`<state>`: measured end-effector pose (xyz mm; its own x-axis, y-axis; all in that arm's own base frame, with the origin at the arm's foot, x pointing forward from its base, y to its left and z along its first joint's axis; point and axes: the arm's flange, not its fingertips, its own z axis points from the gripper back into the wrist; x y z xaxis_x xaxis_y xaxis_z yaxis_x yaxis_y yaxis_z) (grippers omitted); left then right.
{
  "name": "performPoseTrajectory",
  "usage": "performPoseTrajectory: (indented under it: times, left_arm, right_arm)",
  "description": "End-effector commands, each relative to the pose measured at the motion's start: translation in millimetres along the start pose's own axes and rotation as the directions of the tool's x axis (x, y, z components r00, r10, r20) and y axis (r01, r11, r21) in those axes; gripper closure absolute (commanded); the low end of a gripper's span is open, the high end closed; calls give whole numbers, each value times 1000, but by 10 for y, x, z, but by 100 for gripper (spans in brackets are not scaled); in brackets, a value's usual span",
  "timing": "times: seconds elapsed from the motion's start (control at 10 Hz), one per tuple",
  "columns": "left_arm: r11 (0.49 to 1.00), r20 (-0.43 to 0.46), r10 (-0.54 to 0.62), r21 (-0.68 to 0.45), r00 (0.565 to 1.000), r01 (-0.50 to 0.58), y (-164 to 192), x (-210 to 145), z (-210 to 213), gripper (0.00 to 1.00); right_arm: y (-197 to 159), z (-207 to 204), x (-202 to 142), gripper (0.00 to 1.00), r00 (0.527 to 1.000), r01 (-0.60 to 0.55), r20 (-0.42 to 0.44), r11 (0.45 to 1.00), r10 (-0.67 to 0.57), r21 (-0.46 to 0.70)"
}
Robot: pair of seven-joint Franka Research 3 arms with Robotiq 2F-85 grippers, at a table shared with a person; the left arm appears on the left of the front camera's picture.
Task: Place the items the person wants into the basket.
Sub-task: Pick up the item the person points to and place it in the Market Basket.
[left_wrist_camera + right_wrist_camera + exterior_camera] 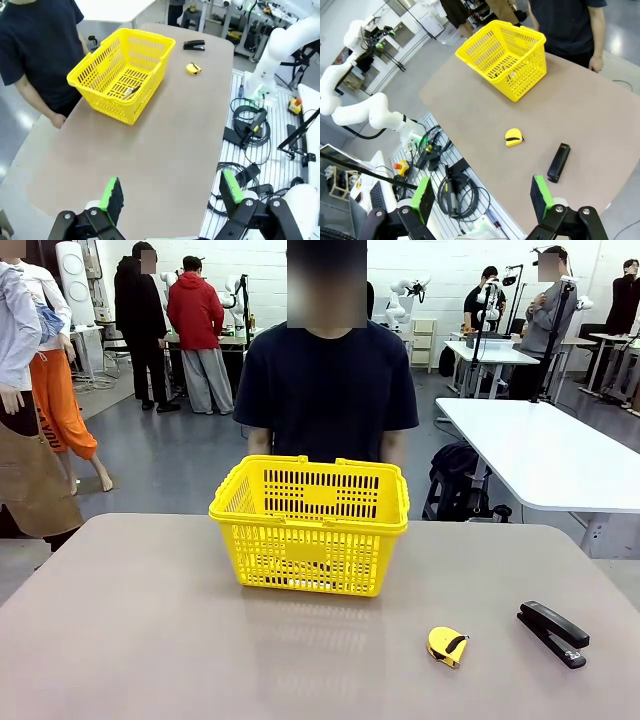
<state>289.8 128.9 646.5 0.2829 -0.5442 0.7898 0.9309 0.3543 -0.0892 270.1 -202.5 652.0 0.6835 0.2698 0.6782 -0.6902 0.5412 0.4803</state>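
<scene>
Tape measure (447, 646) (stapler (553, 633) beside)

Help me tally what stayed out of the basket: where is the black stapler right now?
In the front view, the black stapler lies on the table's near right part, just right of the yellow tape measure and apart from the yellow basket.

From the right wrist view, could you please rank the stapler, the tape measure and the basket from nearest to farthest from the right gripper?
1. Black stapler, just beyond the right gripper, toward its right finger.
2. Yellow tape measure, a little farther out, mid-table.
3. Yellow basket, farthest, at the table's far edge by the person.
</scene>
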Motion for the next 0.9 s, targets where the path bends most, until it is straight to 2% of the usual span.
performPoseTrajectory:
  times: [0.0,0.2,0.4,0.6,0.8]
  left_arm:
    - [999,34,-16,33,999,15,284,-326,-84,0]
    - [998,77,-12,54,997,8,190,-676,-104,0]
    - [999,79,21,36,997,-24,280,-758,20,0]
    - [998,89,39,44,995,-43,183,-807,-17,0]
    - [998,71,39,45,997,-42,268,-843,6,0]
  right_arm:
    - [1,-4,16,0,1000,-4,14,1000,4,3]
    - [1,-4,16,0,1000,-4,14,1000,4,3]
    - [1,-4,16,0,1000,-4,14,1000,4,3]
    - [1,-4,16,0,1000,-4,14,1000,4,3]
    - [1,-4,16,0,1000,-4,14,1000,4,3]
